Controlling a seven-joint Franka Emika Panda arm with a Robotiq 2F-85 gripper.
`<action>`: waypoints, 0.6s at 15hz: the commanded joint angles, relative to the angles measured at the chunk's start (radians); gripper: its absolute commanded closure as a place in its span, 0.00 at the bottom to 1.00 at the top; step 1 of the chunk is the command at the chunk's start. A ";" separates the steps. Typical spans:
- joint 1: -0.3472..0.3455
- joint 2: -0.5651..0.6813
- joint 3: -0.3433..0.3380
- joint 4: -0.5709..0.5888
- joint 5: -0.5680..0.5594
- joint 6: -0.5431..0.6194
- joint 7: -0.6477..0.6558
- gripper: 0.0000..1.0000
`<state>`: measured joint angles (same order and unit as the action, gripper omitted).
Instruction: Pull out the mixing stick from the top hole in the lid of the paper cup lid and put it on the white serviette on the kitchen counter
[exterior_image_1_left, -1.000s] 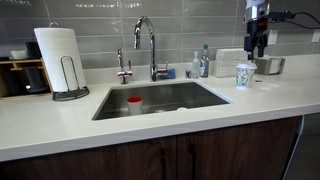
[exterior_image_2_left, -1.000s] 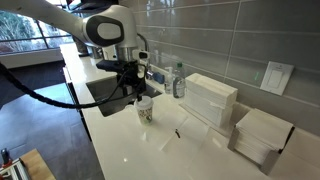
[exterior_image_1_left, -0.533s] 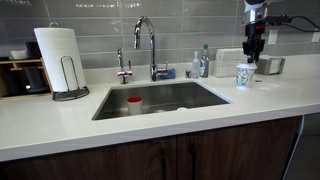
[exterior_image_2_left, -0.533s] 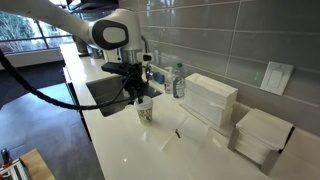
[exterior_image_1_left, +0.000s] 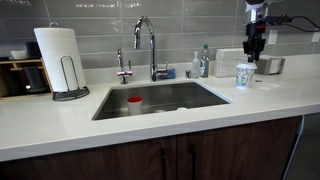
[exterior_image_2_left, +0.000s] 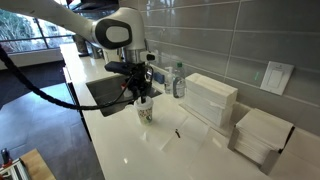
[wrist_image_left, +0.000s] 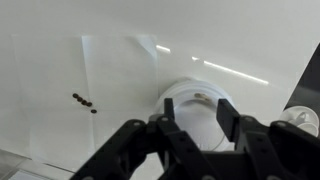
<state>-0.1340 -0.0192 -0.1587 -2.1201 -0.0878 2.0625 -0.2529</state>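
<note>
my claw (exterior_image_1_left: 256, 54) hangs directly above the small white paper cup with blue-green print (exterior_image_1_left: 245, 76) on the white stone counter (exterior_image_1_left: 60, 125), jaws partly spread, gripping nothing. wrist view puts the round white plastic lid (wrist_image_left: 195, 100) between them. i can't make out the stick; presumably upright, so descend straight.

The end effector (wrist_image_left: 196, 112) hides part of the lid (wrist_image_left: 194, 92).
</note>
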 joint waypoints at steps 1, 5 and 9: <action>-0.008 0.024 -0.001 0.017 0.023 -0.023 -0.026 0.55; -0.009 0.031 0.000 0.019 0.033 -0.026 -0.029 0.75; -0.009 0.028 0.001 0.018 0.033 -0.035 -0.026 0.72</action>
<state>-0.1346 -0.0019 -0.1586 -2.1196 -0.0737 2.0579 -0.2563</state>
